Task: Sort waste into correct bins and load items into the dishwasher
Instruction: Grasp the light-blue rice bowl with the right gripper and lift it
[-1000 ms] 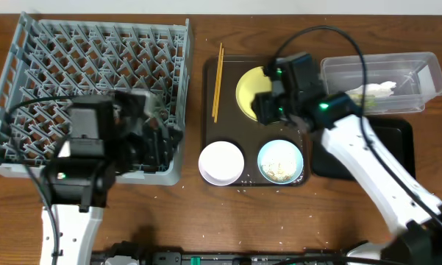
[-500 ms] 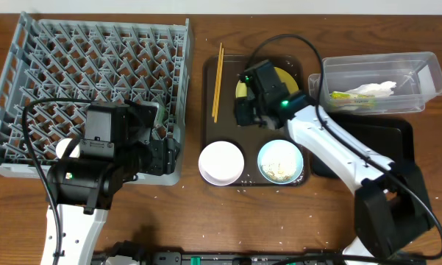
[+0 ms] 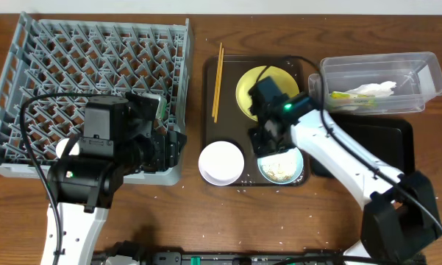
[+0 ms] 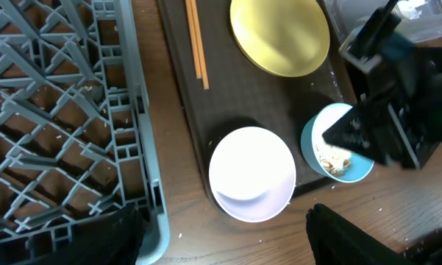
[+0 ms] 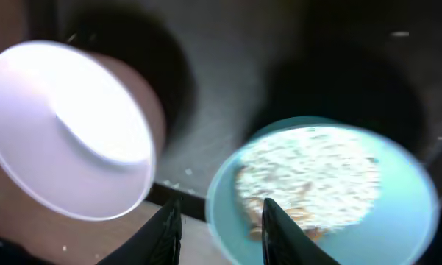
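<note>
My right gripper hangs low over the light blue bowl on the brown tray. Its jaws stand apart astride the bowl's left rim, one finger outside, the other over the rice scraps. The pale bowl sits left of it, the yellow plate behind, and the chopsticks along the tray's left edge. My left gripper is open over the right edge of the dishwasher rack, holding nothing. The napkin and wrapper lie in the clear tub.
The shallow black tray lies in front of the clear tub, right of the brown tray. Rice grains are scattered on the table near its front edge. The right arm's link crosses above the brown tray's right side.
My right gripper has swung from above the yellow plate toward the front and come down over the blue bowl, its jaws narrowing. The left arm has barely shifted.
</note>
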Available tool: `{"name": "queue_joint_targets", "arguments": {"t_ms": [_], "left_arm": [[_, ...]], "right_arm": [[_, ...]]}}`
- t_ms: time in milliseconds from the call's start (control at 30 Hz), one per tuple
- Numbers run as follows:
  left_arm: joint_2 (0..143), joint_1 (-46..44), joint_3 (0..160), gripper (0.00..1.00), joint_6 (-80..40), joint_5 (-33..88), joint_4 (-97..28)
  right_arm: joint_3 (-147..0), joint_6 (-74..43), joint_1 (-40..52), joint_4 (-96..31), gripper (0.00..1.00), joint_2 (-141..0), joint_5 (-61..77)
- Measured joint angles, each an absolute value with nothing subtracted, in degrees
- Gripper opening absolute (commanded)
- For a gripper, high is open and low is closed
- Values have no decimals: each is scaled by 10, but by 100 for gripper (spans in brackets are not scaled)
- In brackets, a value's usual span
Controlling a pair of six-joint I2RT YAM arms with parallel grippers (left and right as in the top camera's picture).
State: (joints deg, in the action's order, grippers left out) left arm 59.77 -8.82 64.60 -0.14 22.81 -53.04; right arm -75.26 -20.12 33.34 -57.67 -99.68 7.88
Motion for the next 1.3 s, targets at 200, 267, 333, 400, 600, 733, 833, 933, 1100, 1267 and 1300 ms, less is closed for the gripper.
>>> {"name": "queue_joint_targets", "arguments": {"t_ms": [200, 267, 333, 400, 600, 733, 833, 933, 1100, 1267, 1300], "left_arm": [[599, -88, 646, 73, -1, 232, -530], [599, -88, 646, 73, -1, 233, -530], [599, -88, 646, 73, -1, 234, -531], [599, -88, 646, 73, -1, 235, -532], [600, -88, 646, 73, -1, 236, -536], [600, -88, 646, 73, -1, 237, -536], [600, -88, 646, 73, -1, 236, -536], [600, -88, 646, 73, -1, 236, -536], [600, -88, 646, 73, -1, 236, -536], [600, -88, 646, 74, -1, 236, -536], [600, -88, 646, 74, -1, 236, -536]], "right_arm": [[-723, -226, 371, -553, 33, -996, 39], [-695, -239, 379, -523, 33, -996, 27], [-667, -252, 381, -494, 33, -996, 20], [-642, -262, 382, -467, 32, -996, 15], [-600, -278, 382, -441, 3, -996, 10], [-599, -283, 382, -441, 1, -992, -7], [-601, -282, 380, -450, 1, -991, -8], [-605, -271, 366, -458, 1, -983, 11], [-611, -237, 302, -456, 1, -916, 113], [-617, -207, 200, -459, 1, -807, 210], [-619, -201, 175, -463, 1, -787, 226]]}}
